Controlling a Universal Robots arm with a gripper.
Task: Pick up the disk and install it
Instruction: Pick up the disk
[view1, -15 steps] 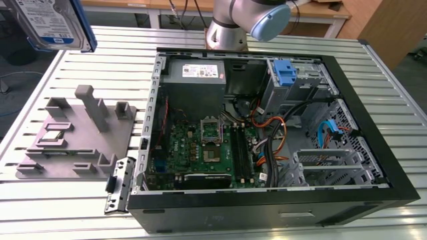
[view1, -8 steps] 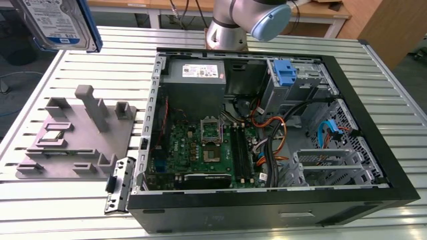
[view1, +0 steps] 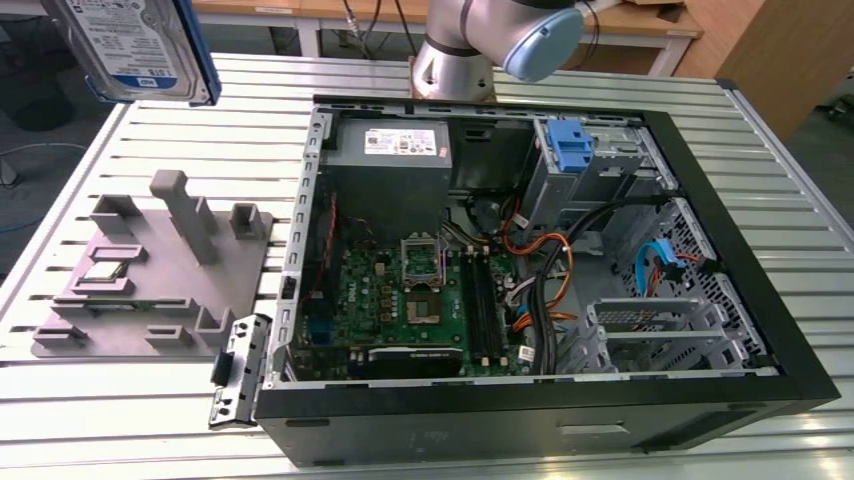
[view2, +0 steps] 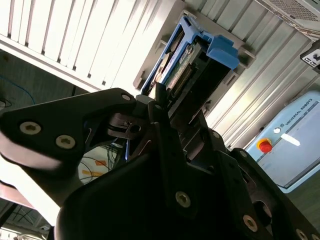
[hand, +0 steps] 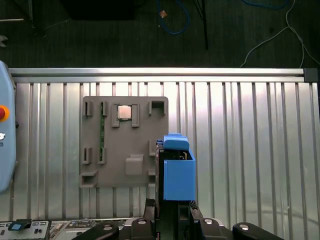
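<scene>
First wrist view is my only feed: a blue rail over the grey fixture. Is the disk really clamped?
Observer: Yes. In the second wrist view the gripper is shut on the disk, which juts out between its fingers.
Operator: Where does the computer case lie?
Observer: In the exterior view the open case lies on the slatted table, to the exterior view's right of the grey fixture.
Operator: Anything at the drive bay?
Observer: A blue latch stands upright at the metal bay in the case's far corner, beside the grey power supply. Whether the bay is free, I cannot tell.
</scene>
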